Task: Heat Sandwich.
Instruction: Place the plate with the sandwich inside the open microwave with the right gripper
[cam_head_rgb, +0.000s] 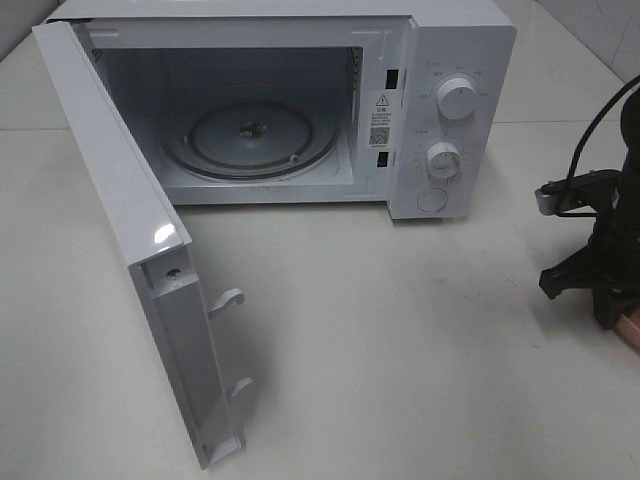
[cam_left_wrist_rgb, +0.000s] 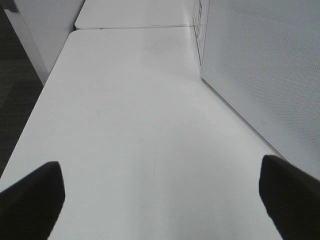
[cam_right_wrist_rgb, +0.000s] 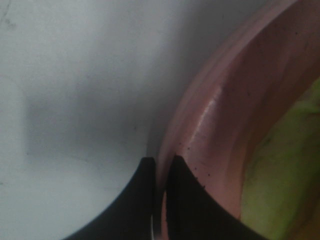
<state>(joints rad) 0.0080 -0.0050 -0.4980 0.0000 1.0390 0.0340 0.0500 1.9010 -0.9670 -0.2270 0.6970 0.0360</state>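
My right gripper (cam_right_wrist_rgb: 161, 162) is shut on the rim of the round pink plate (cam_right_wrist_rgb: 210, 130), one finger on each side of the rim. A yellow-green part of the sandwich (cam_right_wrist_rgb: 285, 175) shows on the plate; the rest of it is out of frame. In the exterior high view the right gripper (cam_head_rgb: 608, 300) stands at the far right edge of the table, with a sliver of the pink plate (cam_head_rgb: 630, 330) under it. My left gripper (cam_left_wrist_rgb: 160, 200) is open over bare table, and its dark fingers (cam_left_wrist_rgb: 30, 200) hold nothing. It does not show in the exterior high view.
The white microwave (cam_head_rgb: 450, 110) stands at the back with its door (cam_head_rgb: 130, 220) swung open toward the front left. Its glass turntable (cam_head_rgb: 250, 135) is bare. In the left wrist view the door's dotted panel (cam_left_wrist_rgb: 265, 65) rises close beside the left gripper.
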